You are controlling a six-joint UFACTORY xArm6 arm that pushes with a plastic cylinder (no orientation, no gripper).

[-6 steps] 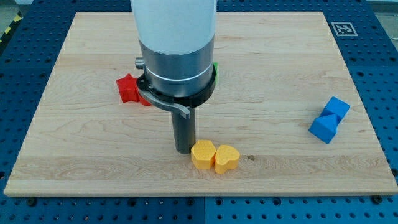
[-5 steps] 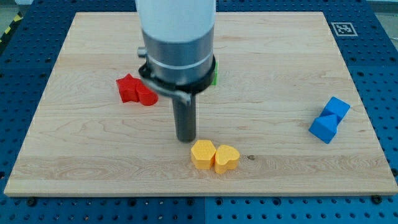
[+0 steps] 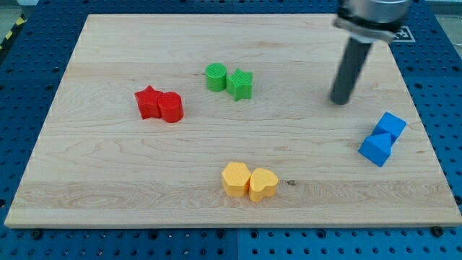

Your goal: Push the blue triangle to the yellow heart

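Observation:
Two blue blocks touch each other near the view's right edge. The lower one (image 3: 375, 149) looks like the blue triangle and the upper one (image 3: 391, 124) like a cube. The yellow heart (image 3: 263, 184) lies near the view's bottom centre, touching a yellow hexagon-like block (image 3: 235, 179) on its left. My tip (image 3: 339, 101) stands on the board up and to the left of the blue pair, apart from it, and far up and to the right of the yellow heart.
A red star (image 3: 149, 102) and a red round block (image 3: 171, 107) touch at the view's left. A green round block (image 3: 215, 76) and a green star (image 3: 241, 84) touch at top centre. The wooden board (image 3: 108, 188) ends just right of the blue blocks.
The rod has moved from just above the yellow blocks to the view's upper right, near the blue blocks. The green blocks, hidden before, now show. No block has moved.

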